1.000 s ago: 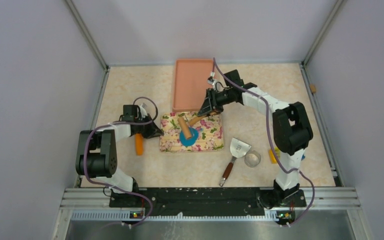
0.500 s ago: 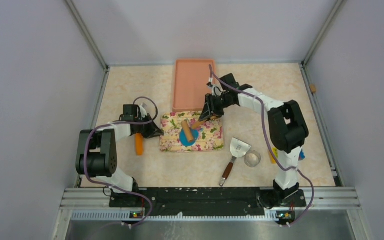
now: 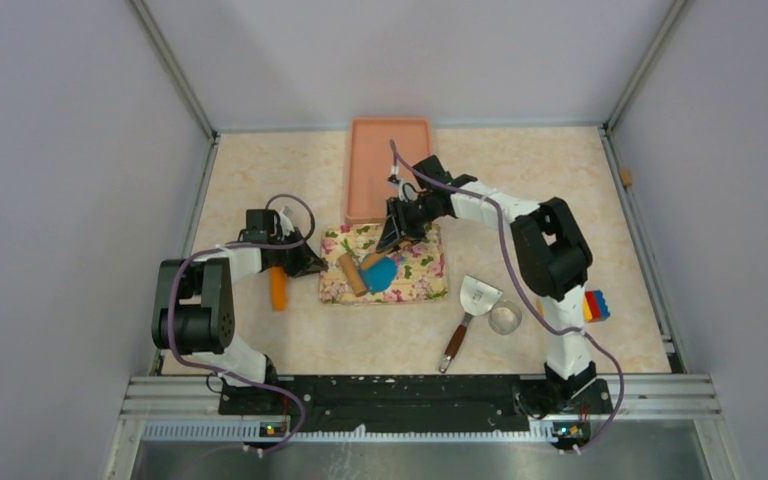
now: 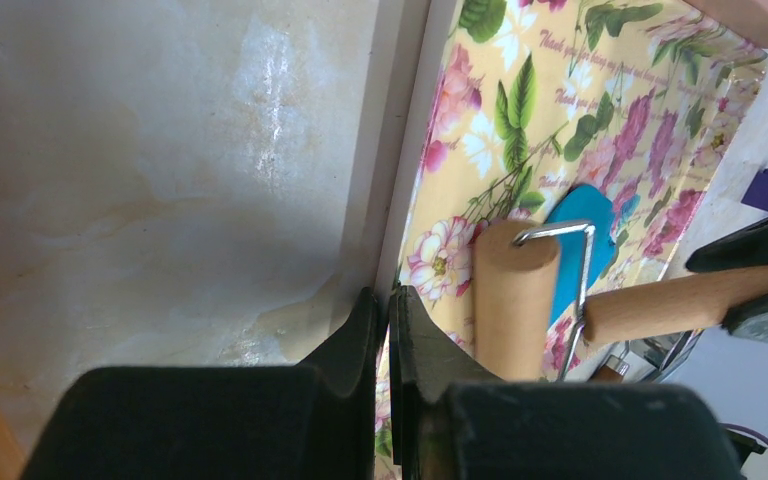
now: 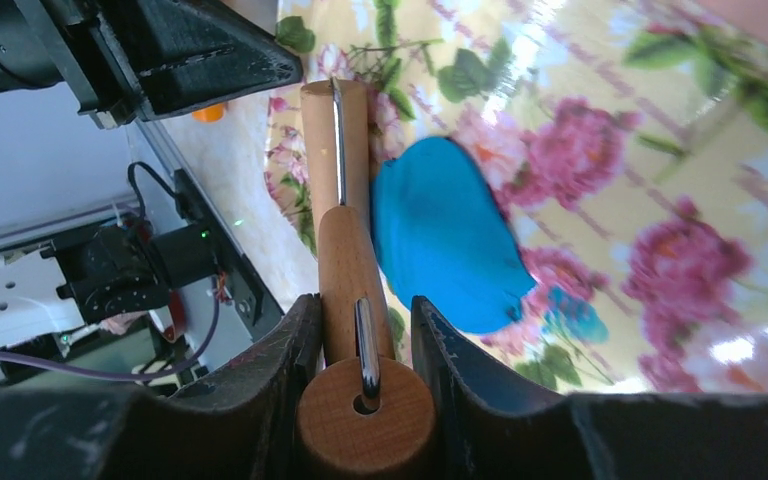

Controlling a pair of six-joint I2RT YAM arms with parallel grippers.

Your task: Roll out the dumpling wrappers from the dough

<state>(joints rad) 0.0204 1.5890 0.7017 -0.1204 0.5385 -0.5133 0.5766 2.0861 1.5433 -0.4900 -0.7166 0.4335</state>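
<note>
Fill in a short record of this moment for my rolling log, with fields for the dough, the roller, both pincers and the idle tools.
dough: flattened blue piece, uneven oval, on the floral mat
roller: wooden, lying on the mat beside the dough
right pincer: shut on the roller's handle
left pincer: shut, at the mat's edge
idle tools: spatula and ring cutter, on the table beside the mat

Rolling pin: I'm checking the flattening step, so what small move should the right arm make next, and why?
Probably roll the rolling pin onto the dough: the right gripper grips its handle, but the roller lies beside the lopsided blue patch, not on it.
</note>
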